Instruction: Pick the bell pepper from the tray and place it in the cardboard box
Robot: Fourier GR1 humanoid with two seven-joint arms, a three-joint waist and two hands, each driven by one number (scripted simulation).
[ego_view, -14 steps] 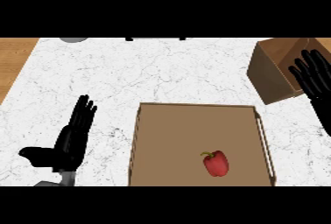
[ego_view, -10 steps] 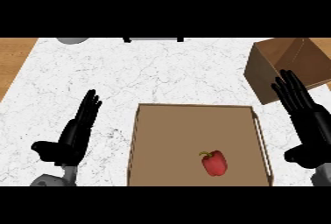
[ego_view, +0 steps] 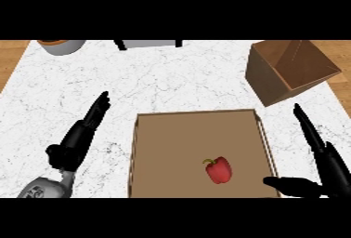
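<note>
Since half a second ago the right hand (ego_view: 328, 168) has drawn back from in front of the cardboard box (ego_view: 291, 69) and now sits low at the view's right, just outside the tray's right rim, fingers (ego_view: 306, 126) straight and released, thumb (ego_view: 291, 185) reaching inward over the tray's lower right corner. The left hand (ego_view: 77, 138) has barely shifted: it rests on the marble counter (ego_view: 171, 79) left of the tray, fingers straight and pointing up the view, holding nothing

The tray (ego_view: 198, 128) is a shallow brown rectangle in the lower middle, running out past the bottom of the scene. The red bell pepper (ego_view: 218, 169) lies in its lower right part, green stem toward the upper left, apart from every rim and well apart from both hands. The thumb is the nearest part of either hand to it, with bare tray floor between them

The cardboard box stands at the upper right, tilted, open, one corner close to the counter's right edge where wood floor shows. I cannot see anything inside it. White counter lies open between the tray's upper right corner and the box

At the far edge sit a grey bowl (ego_view: 63, 45) with an orange rim at the left and a grey object on dark legs (ego_view: 149, 44) in the middle, both cut off
</note>
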